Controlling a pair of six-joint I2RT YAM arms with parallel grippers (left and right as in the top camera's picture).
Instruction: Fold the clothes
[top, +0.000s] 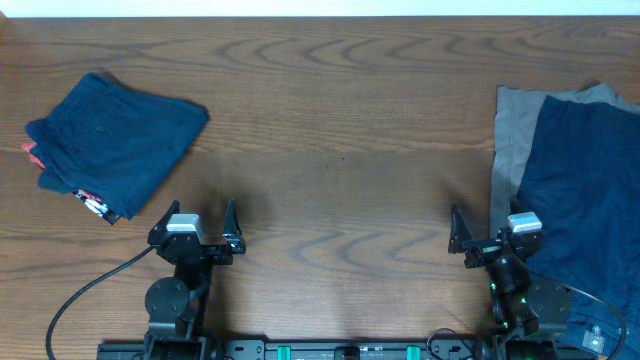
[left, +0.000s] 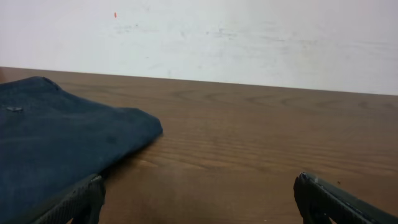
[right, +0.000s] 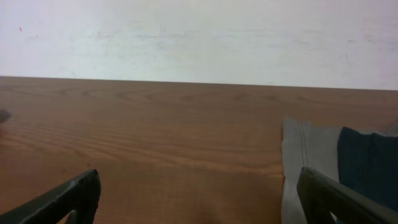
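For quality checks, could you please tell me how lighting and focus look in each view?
Overhead: even light, no glare on the table. Left wrist: soft shadow under the folded navy garment, fingertips blurred. Right wrist: bright wall, grey cloth slightly soft.

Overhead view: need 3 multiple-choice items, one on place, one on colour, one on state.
1. Where does the folded blue garment lie on the table?
A. left side
B. centre
C. right edge
2. What colour is the lower cloth under the dark blue cloth on the right?
A. red
B. grey
C. white
3. How are the left gripper and right gripper?
A. both shut on cloth
B. only the left shut on cloth
C. both open, holding nothing

1 A: it sits near the left edge.
2 B: a grey border shows along the pile's left and top.
3 C: both wrist views show fingers wide apart, gripping nothing.
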